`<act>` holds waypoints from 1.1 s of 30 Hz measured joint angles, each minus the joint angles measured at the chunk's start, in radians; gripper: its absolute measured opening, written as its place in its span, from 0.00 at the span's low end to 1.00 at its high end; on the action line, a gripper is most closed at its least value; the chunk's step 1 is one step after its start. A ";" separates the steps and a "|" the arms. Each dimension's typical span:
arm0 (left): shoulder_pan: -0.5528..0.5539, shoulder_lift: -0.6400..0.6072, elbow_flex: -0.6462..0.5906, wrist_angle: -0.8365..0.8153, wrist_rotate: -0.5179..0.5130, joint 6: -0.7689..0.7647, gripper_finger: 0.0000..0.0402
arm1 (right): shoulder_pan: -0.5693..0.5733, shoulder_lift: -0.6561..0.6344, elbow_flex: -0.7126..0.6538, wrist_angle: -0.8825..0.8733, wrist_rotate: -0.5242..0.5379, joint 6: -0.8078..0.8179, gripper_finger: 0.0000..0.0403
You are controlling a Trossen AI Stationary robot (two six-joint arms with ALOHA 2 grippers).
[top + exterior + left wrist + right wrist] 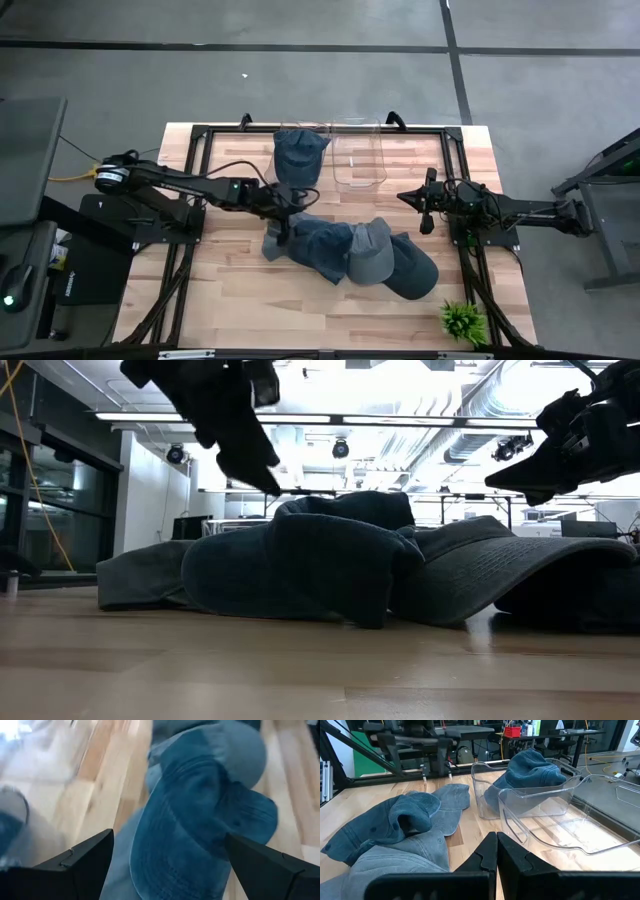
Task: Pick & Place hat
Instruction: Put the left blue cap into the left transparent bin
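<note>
A pile of denim hats (350, 255) lies on the table (230, 300) between the two arms, overlapping one another. The blue hat (318, 246) toward the left end of the pile is the one nearest the left gripper (284, 226). One more hat (298, 155) already sits in the left of two clear bins (358, 155) at the far edge; the right bin looks empty.

The left gripper hangs over the left end of the pile with its fingers (85, 865) spread wide and nothing between them. In the left wrist view the blue hat fills the gap between the fingers, crown and brim both under the opening. The right gripper (424, 208) waits off to the right of the pile near the bins, its fingers pressed together, holding nothing.

The step in hand appears to be the reach for a hat. To do it well, the left gripper should come straight down onto a raised fold of the crown, not the flat brim, so the fingers bite cloth rather than slide off. Because the hats overlap, pinching one layer only matters; a deep grab may drag a neighbour along. Lift high enough to let the brim clear the pile before swinging toward a bin.
</note>
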 joint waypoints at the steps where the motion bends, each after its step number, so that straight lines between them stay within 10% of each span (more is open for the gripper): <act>1: 0.000 0.009 0.000 -0.018 0.000 -0.024 0.89 | 0.000 0.000 0.000 0.000 0.000 0.000 0.00; 16: 0.000 0.008 -0.001 -0.208 0.140 -0.598 0.89 | 0.000 0.000 0.000 0.000 0.000 0.000 0.00; 33: 0.014 0.020 -0.001 -0.229 0.168 -0.761 0.89 | 0.000 0.000 0.000 0.000 0.000 0.000 0.00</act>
